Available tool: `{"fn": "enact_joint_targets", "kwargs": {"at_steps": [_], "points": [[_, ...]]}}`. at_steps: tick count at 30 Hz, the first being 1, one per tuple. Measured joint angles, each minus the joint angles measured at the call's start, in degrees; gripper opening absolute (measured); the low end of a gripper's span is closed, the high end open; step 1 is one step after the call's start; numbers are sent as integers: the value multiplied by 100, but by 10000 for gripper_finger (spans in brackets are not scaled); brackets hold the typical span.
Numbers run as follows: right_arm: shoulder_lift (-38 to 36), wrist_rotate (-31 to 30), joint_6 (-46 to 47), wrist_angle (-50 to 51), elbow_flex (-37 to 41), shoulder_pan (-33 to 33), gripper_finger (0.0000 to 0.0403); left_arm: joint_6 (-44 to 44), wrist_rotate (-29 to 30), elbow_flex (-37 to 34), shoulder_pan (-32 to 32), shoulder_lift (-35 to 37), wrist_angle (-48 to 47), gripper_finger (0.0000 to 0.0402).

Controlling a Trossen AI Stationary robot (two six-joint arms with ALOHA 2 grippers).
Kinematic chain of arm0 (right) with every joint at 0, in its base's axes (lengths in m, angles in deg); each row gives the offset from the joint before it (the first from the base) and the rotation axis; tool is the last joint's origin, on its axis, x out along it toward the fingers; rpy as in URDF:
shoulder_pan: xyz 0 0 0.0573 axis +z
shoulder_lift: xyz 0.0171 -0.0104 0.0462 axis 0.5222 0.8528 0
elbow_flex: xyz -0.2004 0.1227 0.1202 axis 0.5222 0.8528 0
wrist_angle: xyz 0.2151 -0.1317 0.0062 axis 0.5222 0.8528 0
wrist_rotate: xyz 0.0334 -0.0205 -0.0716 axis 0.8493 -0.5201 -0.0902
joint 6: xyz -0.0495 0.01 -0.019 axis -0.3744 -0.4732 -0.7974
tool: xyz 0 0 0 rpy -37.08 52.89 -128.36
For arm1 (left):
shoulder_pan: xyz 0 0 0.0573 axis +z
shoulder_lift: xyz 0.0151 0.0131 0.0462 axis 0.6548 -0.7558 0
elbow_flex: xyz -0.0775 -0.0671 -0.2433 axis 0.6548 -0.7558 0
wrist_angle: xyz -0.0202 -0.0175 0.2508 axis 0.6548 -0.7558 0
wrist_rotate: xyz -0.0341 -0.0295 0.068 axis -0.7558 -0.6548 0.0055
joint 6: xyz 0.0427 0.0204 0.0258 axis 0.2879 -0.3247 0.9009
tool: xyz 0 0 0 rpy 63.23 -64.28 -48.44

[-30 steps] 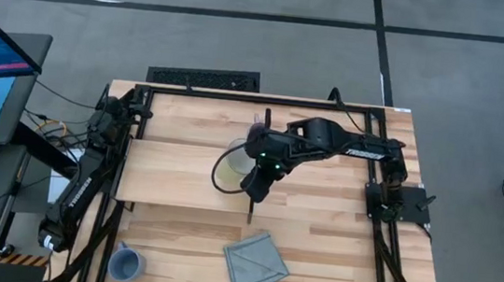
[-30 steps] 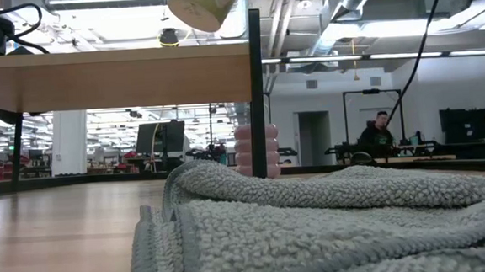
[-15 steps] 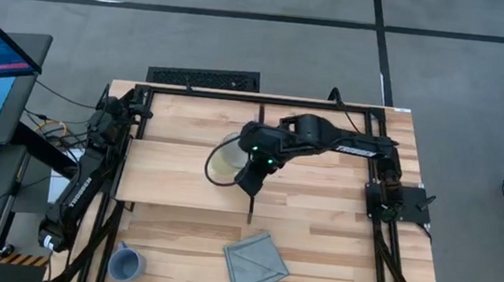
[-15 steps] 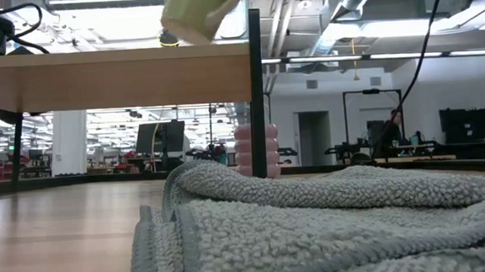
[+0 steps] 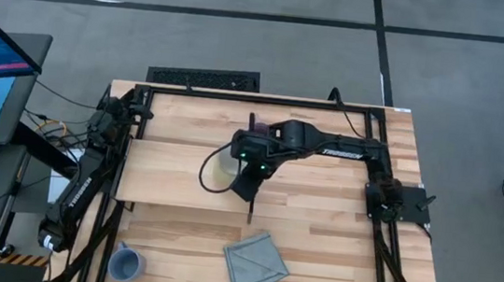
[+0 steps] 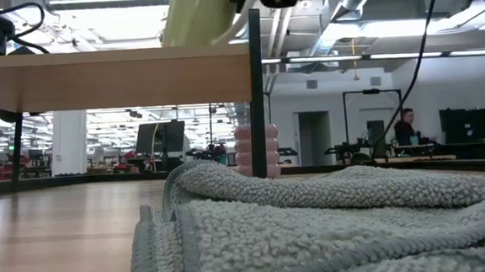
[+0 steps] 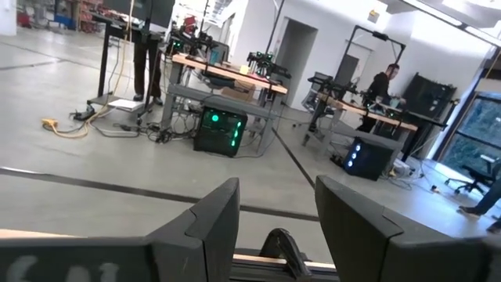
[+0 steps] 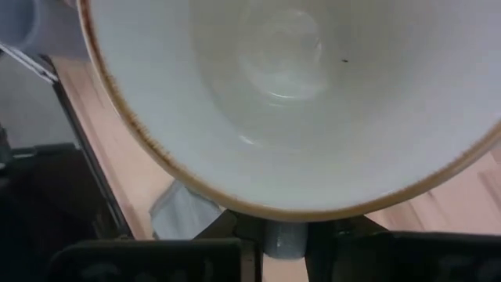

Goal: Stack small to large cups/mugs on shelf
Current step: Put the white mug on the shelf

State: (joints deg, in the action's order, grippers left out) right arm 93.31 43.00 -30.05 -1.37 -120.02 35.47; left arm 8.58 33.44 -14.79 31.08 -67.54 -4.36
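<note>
Holding the yellow-green mug (image 5: 228, 167) clenched, the right gripper (image 5: 241, 179) hangs above the shelf (image 5: 164, 174). Parked at the worktop's (image 5: 336, 234) left edge, the left gripper (image 7: 275, 235) sits released, far from the blue-grey mug (image 5: 126, 263).

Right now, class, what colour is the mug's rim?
Brown, on a yellow-green mug; the right wrist view shows it best.

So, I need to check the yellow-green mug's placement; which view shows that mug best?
The high view: the yellow-green mug shows partly above the shelf, shut in the right gripper. The low view catches only its lower side above the board; the right wrist view only its inside; the left wrist view nothing.
</note>
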Motion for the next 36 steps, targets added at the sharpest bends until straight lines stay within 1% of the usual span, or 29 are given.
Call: {"fn": "enact_joint_targets", "kwargs": {"at_steps": [21, 26, 31, 36], "points": [[98, 193, 98, 493, -11, -87, 66, 31, 7, -1, 0, 0, 0, 159], [96, 201, 105, 486, -13, -87, 67, 31, 9, 1, 0, 0, 0, 159], [96, 276, 105, 486, -12, -87, 79, 31, 9, -1, 0, 0, 0, 159], [96, 292, 105, 483, -11, -87, 74, 31, 11, -1, 0, 0, 0, 159]]}}
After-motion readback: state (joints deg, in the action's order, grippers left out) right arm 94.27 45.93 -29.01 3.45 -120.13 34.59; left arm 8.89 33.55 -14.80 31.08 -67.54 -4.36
